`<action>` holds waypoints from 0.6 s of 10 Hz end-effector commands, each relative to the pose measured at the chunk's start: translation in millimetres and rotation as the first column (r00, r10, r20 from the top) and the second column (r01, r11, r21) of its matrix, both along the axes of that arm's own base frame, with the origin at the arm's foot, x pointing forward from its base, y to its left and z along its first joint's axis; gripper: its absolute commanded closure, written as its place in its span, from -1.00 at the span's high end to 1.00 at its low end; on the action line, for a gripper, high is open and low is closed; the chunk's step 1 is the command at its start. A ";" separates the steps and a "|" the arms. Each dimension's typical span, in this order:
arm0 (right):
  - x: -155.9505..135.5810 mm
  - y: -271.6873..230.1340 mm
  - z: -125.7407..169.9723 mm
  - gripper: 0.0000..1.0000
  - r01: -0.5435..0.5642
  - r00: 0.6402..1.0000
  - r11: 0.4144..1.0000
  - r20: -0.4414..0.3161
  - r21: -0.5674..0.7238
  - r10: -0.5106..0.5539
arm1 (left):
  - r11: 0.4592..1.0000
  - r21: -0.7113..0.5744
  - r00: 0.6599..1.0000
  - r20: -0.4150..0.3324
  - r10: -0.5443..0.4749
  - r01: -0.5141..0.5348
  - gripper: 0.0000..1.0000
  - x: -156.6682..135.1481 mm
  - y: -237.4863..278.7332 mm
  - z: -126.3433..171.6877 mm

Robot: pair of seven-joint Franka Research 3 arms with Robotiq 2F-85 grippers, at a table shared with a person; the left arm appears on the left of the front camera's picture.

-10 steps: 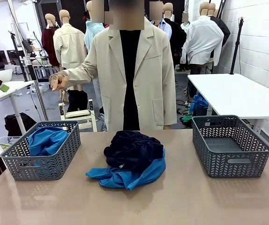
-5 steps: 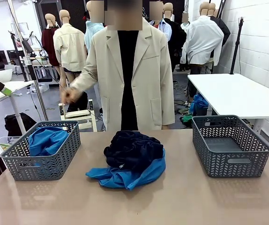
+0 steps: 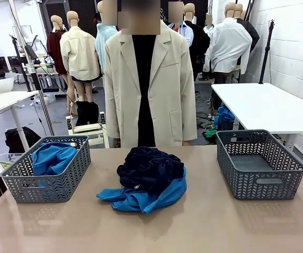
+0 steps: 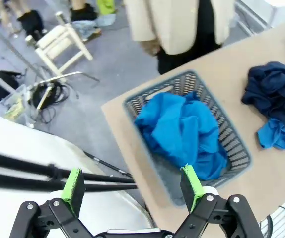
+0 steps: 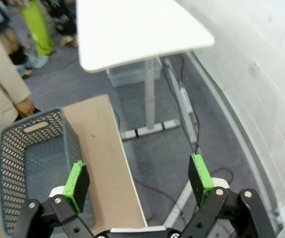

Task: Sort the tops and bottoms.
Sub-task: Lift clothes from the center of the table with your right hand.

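Bottoms: a dark navy, crumpled mound with a small white label at the near edge, lying on a cobalt top at the middle of the table. Most of that top is hidden beneath; only a wrinkled blue fringe shows at the near side. Seen from the left gripper, this pile sits well beyond the jaws and off to one side, cut by the frame edge. The second top, bunched and bright blue, fills the left basket just past the green pads; it is somewhat blurred. Jaws spread wide, gripping nothing. Right gripper: jaws likewise wide apart with nothing held; the right basket lies beyond one pad, cropped by the frame. Change since earlier frames: the person had a hand raised to the side; both arms now hang down.
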State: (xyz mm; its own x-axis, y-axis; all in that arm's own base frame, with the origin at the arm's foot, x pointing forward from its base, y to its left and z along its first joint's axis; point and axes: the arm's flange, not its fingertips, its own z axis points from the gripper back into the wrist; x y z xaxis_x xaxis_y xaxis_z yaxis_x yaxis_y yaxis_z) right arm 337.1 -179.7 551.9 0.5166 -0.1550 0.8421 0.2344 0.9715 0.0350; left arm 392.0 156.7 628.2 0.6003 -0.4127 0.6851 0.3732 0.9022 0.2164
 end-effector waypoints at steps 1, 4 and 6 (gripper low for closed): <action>4.7 61.0 48.7 1.00 -0.216 0.972 0.964 0.060 -0.154 0.228 | 0.990 -0.023 0.986 0.085 0.142 -0.140 1.00 -29.4 32.6 -7.8; 16.8 165.1 109.5 1.00 -0.528 0.835 0.804 0.005 -0.275 0.550 | 0.967 -0.106 0.954 0.168 0.249 -0.233 1.00 -60.2 77.4 -16.2; 32.0 245.5 140.6 1.00 -0.748 0.648 0.596 -0.129 -0.292 0.750 | 0.982 -0.066 0.975 0.118 0.186 -0.179 1.00 -50.2 70.4 -3.7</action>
State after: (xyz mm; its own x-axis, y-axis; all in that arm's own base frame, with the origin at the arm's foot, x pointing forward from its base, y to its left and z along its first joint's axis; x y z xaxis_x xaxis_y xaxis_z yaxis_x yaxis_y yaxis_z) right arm 343.5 64.2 682.8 0.3580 0.4439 0.8215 -0.4459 0.8543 -0.2673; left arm 333.2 236.3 619.2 0.5560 -0.2451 0.7942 0.1479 0.9695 0.1957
